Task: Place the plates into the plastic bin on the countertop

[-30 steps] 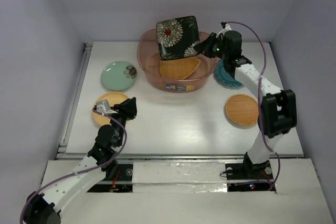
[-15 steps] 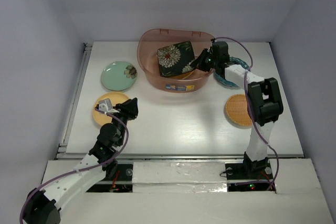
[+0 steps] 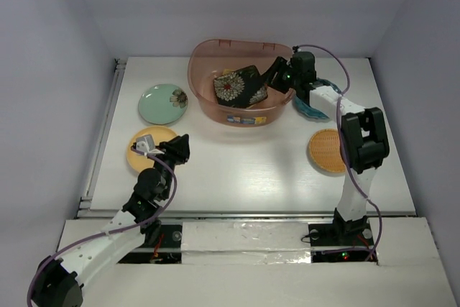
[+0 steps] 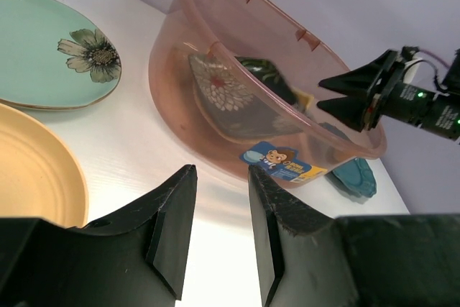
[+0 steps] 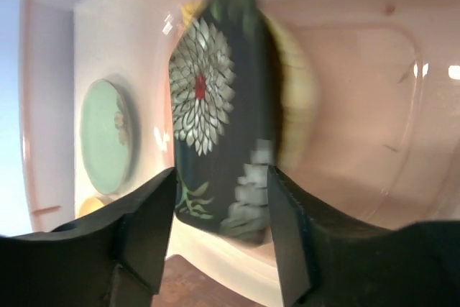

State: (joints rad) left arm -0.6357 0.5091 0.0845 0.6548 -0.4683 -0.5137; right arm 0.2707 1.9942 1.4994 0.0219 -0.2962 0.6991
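plate [image 3: 241,85]: black, square, white flower, red centre.

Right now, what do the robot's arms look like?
The left arm and right arm are white tubes with black joints. A thin purple cable loops along each. The left tool and right tool are black with two wedge-shaped fingers. A tiny green light glows by the right one.

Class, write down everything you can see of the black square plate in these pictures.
The black plate is square with rounded corners and glossy like glazed ceramic. It bears a big white flower with a red centre and smaller pale sprigs. It lies tilted inside the bin, over a yellowish plate. The right pincer is open at its right edge and is not gripping it.
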